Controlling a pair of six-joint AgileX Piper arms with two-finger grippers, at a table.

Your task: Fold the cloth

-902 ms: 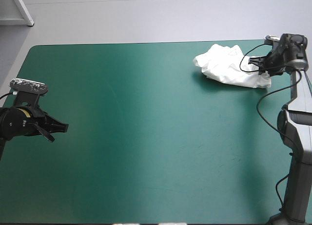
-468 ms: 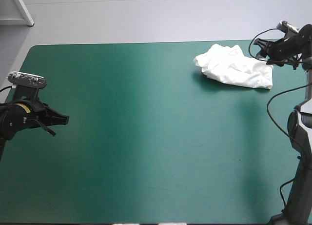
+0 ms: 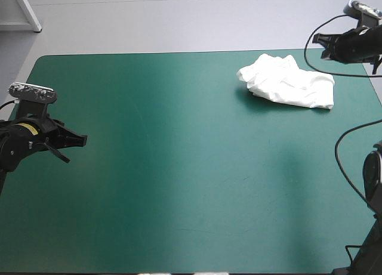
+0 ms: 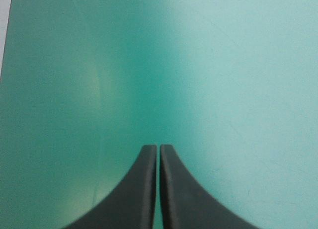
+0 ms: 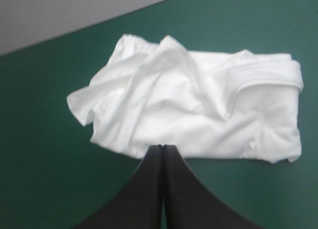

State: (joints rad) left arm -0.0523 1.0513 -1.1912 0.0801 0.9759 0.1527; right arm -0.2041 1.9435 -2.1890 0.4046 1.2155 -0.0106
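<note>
The white T-shirt lies as a folded, slightly rumpled bundle near the table's far right corner; the right wrist view shows it resting free on the teal-green cover, ahead of and below the fingers. My right gripper hovers raised above the far right edge, beside the bundle; its black fingers meet in one arch, shut and holding nothing. My left gripper sits at the table's left side, far from the shirt, also shut over bare cover.
The teal-green cover stretches bare across the middle and near side. The table's far edge runs just beyond the shirt.
My right gripper has come off the T-shirt, risen and drawn back a little. The bundle stays put. The left gripper has barely shifted.
</note>
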